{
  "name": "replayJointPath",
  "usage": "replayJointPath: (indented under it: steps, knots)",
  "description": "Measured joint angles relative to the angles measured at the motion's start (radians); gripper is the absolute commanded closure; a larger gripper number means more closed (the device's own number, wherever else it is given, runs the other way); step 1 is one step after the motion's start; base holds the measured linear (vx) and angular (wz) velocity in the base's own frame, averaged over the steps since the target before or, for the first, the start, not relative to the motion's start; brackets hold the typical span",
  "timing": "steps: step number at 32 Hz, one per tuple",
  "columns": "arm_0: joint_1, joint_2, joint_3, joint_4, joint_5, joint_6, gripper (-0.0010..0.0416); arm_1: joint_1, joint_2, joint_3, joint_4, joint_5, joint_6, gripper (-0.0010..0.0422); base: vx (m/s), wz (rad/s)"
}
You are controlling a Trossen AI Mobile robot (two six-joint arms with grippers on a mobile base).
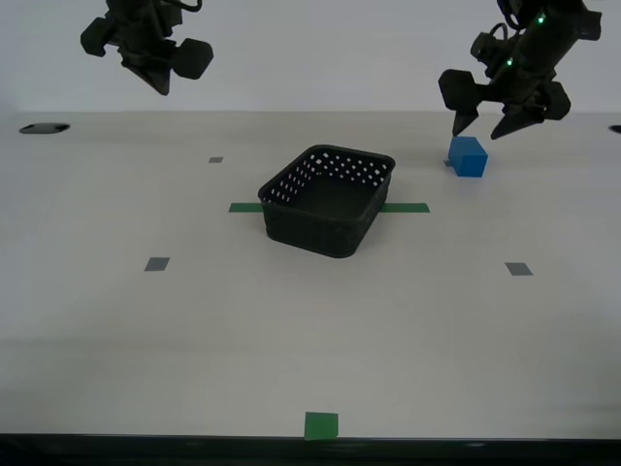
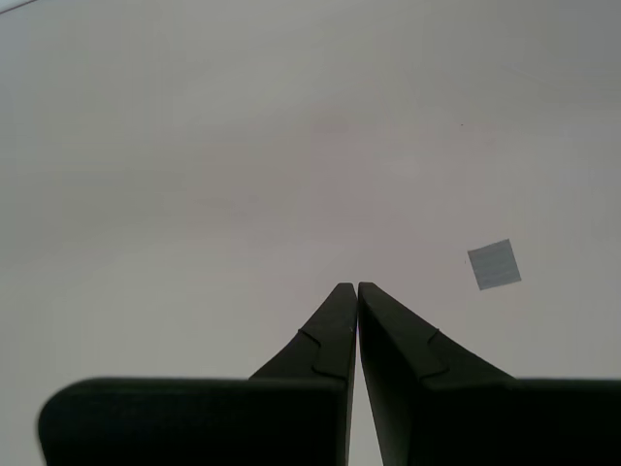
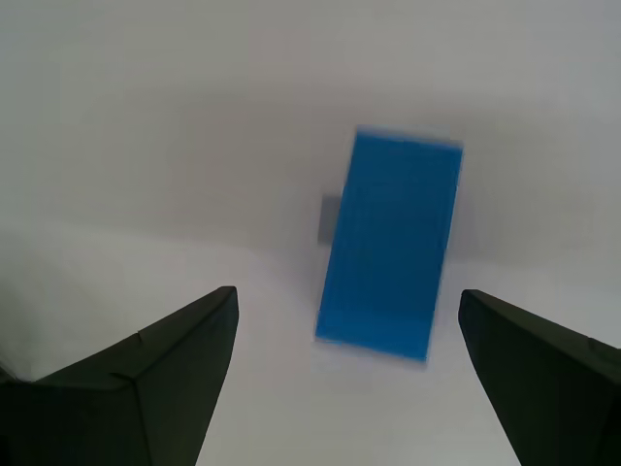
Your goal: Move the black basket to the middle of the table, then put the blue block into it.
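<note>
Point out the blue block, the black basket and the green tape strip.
blue block (image 1: 468, 157): exterior view, front face.
black basket (image 1: 315, 224): exterior view, near outer wall.
green tape strip (image 1: 405, 208): exterior view, stretch on the basket's right.

My first gripper (image 1: 482, 128), a black two-fingered claw, hangs raised at the exterior view's right, jaws spread wide, tips pointing down; my second gripper (image 1: 161, 85), likewise black, hangs raised at the exterior view's left, jaws pressed together.

My exterior view looked down across the whole worktop (image 1: 408, 349) from its near edge. Both wrist cameras looked closely along their jaws; the first shared the blue block (image 3: 390, 248) with it.
</note>
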Motion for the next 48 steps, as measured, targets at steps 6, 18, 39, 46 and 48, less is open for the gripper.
replayJointPath:
  steps: [6,18,39,46,48]
  knots:
    - [0.001,0.079,0.032,0.034,0.047,-0.029,0.0075,0.003,0.003,-0.023,0.013,0.043,0.0,0.0413,0.0,0.0]
    - [0.001,0.144,0.04,0.137,0.106,-0.021,0.0081,0.005,0.003,-0.022,0.011,0.097,-0.026,0.0412,0.0,0.0]
    - [0.006,0.119,0.1,-0.024,0.039,-0.022,0.0407,0.008,0.003,-0.022,0.013,0.097,-0.031,0.0412,0.0,0.0]
    - [0.055,-0.097,0.094,-0.144,-0.146,-0.015,0.0407,0.012,0.003,-0.022,0.022,0.097,-0.031,0.0412,0.0,0.0]
    - [0.096,-0.158,0.095,-0.175,-0.193,-0.016,0.0407,0.013,0.003,-0.023,0.029,0.097,-0.031,0.0412,0.0,0.0]
